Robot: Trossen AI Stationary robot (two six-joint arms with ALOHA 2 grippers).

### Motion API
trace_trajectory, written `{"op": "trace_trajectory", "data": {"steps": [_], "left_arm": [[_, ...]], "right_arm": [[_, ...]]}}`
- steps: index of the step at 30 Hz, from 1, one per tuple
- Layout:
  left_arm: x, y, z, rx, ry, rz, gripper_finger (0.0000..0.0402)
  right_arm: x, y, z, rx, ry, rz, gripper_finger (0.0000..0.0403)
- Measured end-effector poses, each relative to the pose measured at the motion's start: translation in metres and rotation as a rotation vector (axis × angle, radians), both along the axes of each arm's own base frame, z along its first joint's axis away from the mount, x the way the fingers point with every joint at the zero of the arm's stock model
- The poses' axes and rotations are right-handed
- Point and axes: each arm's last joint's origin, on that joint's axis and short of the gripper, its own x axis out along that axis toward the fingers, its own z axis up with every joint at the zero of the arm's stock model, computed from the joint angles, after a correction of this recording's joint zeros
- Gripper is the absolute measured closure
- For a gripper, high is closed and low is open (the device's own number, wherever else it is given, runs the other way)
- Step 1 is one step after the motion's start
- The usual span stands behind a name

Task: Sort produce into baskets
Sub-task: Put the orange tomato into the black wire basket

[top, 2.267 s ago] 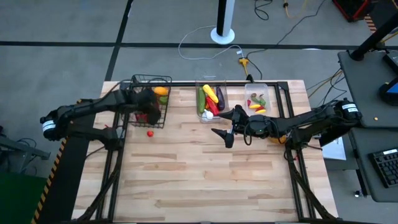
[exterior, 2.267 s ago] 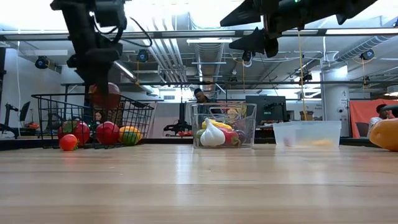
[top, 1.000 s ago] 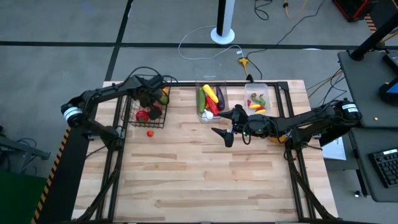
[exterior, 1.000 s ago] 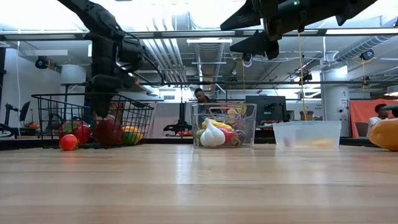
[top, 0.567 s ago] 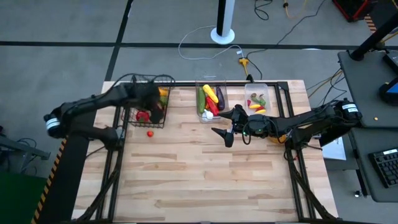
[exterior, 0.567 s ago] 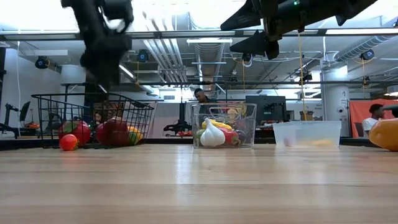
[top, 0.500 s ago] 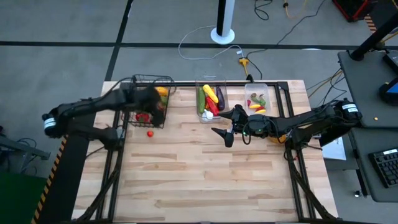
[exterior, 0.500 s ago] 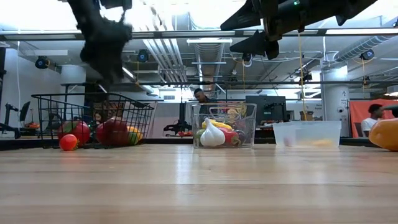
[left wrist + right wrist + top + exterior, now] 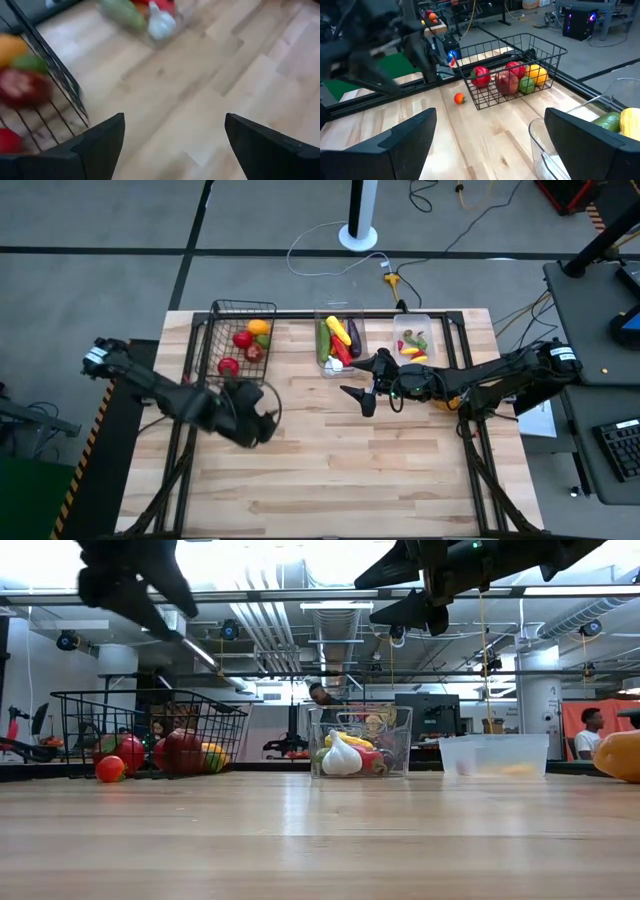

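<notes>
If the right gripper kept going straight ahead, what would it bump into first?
Probably the black wire basket: the open right gripper points across bare table toward it. The small orange-red fruit lies slightly aside; depth is uncertain.

Bright lamps (image 9: 330,606) on the ceiling are shining down and glaring white in the low view. The table (image 9: 330,450) is looking evenly lit, with soft shadows. The left wrist view is looking smeared and blurry. The left arm (image 9: 125,580) is blurring too.

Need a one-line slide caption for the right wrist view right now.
Open right gripper faces the black wire basket of produce, a small orange-red fruit loose on the table beside it.
</notes>
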Motion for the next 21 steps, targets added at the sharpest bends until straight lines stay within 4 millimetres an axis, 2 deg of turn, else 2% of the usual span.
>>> {"op": "trace_trajectory", "data": {"steps": [3, 7, 9, 15, 21], "left_arm": [[0.001, -0.018, -0.014, -0.029, 0.037, 0.011, 0.0078], [-0.002, -0.039, -0.039, -0.070, 0.209, -0.021, 0.0078], [-0.005, -0.046, -0.050, -0.077, 0.274, 0.021, 0.0080], [-0.011, -0.045, -0.071, -0.068, 0.306, 0.353, 0.0088], [-0.015, -0.036, -0.095, -0.040, 0.389, 0.556, 0.0094]], "right_arm": [[0.000, 0.000, 0.000, 0.001, 0.000, 0.004, 0.0039], [0.000, 0.000, 0.000, 0.000, 0.001, 0.004, 0.0039], [0.000, 0.000, 0.000, 0.000, 0.001, 0.004, 0.0039], [0.000, 0.000, 0.000, -0.002, 0.002, 0.005, 0.0039], [0.000, 0.000, 0.001, 0.000, -0.005, 0.004, 0.0039]]}}
